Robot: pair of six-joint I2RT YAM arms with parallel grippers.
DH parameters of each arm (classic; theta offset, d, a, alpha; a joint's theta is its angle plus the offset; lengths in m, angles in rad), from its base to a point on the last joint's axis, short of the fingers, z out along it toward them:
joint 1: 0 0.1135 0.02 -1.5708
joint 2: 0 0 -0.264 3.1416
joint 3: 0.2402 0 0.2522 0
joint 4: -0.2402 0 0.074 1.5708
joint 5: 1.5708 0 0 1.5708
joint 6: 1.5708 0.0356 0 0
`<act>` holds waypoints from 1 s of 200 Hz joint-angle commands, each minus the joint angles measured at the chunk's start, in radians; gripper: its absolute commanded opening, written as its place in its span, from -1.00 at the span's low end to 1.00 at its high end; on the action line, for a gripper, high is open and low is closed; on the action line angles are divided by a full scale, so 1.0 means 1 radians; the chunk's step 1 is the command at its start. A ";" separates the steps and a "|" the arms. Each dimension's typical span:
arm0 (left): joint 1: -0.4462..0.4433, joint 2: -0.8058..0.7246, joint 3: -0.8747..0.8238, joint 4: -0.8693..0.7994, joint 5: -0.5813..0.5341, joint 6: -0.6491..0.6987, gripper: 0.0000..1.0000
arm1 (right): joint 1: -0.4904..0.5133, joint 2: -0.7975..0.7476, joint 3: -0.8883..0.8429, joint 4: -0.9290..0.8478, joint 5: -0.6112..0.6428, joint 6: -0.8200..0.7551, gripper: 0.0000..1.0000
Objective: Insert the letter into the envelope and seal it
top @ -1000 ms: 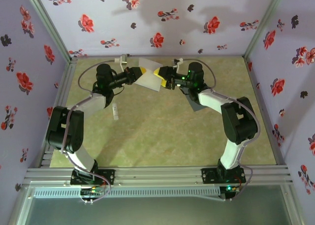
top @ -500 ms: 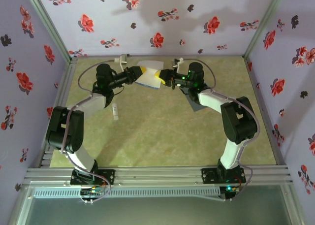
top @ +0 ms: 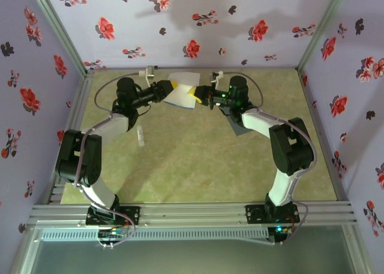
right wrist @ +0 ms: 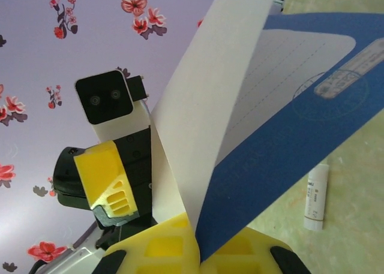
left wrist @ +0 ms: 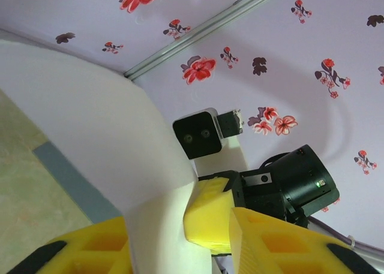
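The letter (top: 183,88), a white sheet with a blue border, hangs in the air at the back middle of the table between both grippers. My right gripper (top: 195,95) is shut on its folded edge; in the right wrist view the jaws (right wrist: 204,241) pinch the white and blue layers (right wrist: 282,148) together. My left gripper (top: 168,93) stands open, and the sheet (left wrist: 90,118) curves through the gap between its fingers (left wrist: 180,226), close to the left one. The slate-grey envelope (top: 239,129) lies flat on the table, partly under the right arm.
A small white stick (top: 141,137) lies on the table left of centre, also in the right wrist view (right wrist: 315,196). The flowered back wall (top: 198,28) is close behind both grippers. The two grippers nearly touch.
My right gripper has shut on the letter's edge. My left gripper's jaws have parted from it. The sheet has curled up and its far edge reaches slightly further right.
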 commanded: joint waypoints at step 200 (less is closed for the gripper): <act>0.041 -0.017 0.110 -0.218 0.090 0.180 -0.51 | 0.002 -0.122 0.018 -0.270 -0.010 -0.202 -0.92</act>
